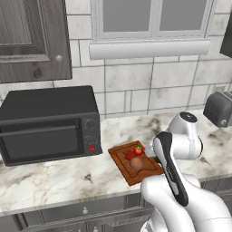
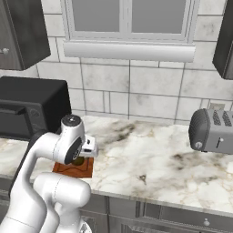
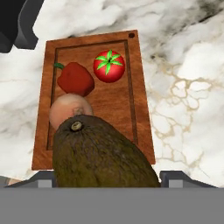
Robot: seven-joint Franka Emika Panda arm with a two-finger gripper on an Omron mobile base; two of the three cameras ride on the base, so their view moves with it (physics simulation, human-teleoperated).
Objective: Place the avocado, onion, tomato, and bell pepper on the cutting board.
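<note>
1. Nearest the hand camera we saw the avocado (image 3: 103, 155), one dark green-brown fruit with its stem scar turned up, sitting between the finger tips of the gripper (image 3: 105, 177) above the near end of the cutting board (image 3: 139, 92).
2. We judged the jaws to stand fairly wide with the avocado between them; whether the tips pressed on its skin or stood just clear we could not tell, and whether the fruit touched the board was hidden too.
3. Just beyond the avocado, one pale tan-pink onion (image 3: 70, 110) lay on the board, partly covered by the fruit in front of it.
4. Past the onion, one dark red bell pepper (image 3: 75, 78) lay near the board's left edge in the hand view, its green stem pointing toward that edge.
5. Beside the pepper, toward the far right corner of the board in that view, sat one bright red tomato (image 3: 109, 66) with a green star cap.
6. The board carried a groove near its rim and a small hole in its far right corner; bare wood showed along its right side.
7. Around the board the marble counter (image 1: 54, 181) lay open; one black microwave (image 1: 47, 124) stood at the back, and one grey toaster (image 2: 211, 129) stood well apart.
</note>
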